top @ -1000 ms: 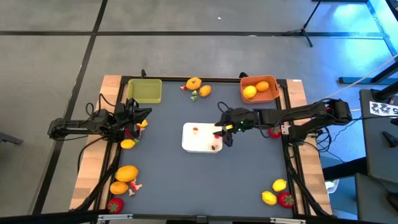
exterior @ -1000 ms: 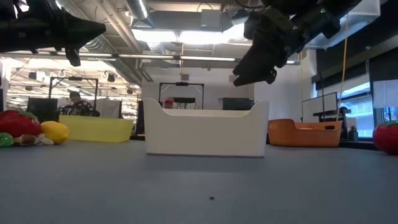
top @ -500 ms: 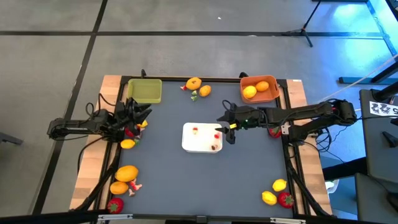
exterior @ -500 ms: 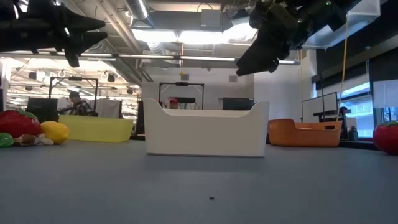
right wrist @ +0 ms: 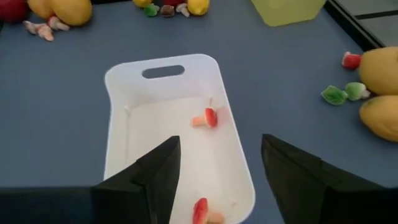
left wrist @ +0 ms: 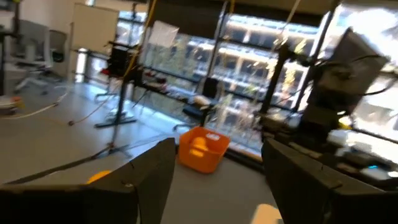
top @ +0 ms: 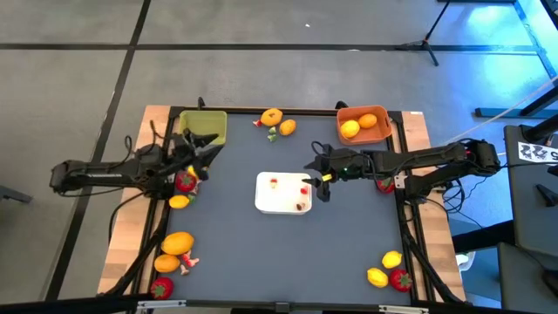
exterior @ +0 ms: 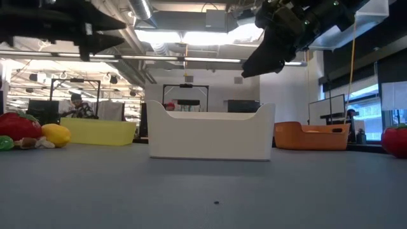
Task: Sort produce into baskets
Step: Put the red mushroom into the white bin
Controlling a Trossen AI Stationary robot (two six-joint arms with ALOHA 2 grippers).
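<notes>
My left gripper (top: 207,146) hangs open in the air beside the near right corner of the yellow-green basket (top: 202,127), with nothing between its fingers (left wrist: 149,180). A red strawberry (top: 185,181) and a lemon (top: 179,201) lie on the mat below its arm. My right gripper (top: 316,180) stands open above the right end of the white tray (top: 281,194), also with nothing in it. The orange basket (top: 364,125) at the far right holds a lemon and an orange.
Two orange fruits (top: 272,116) lie at the far edge between the baskets. More produce sits at the near left (top: 178,243) and the near right (top: 392,260). A strawberry (top: 384,185) lies under my right arm. The tray holds small red scraps (right wrist: 205,118).
My left gripper has opened and gone toward the far edge and to the right, up to the yellow-green basket, staying high. The strawberry and lemon below it have stayed on the mat. My right gripper has risen a little over the tray.
</notes>
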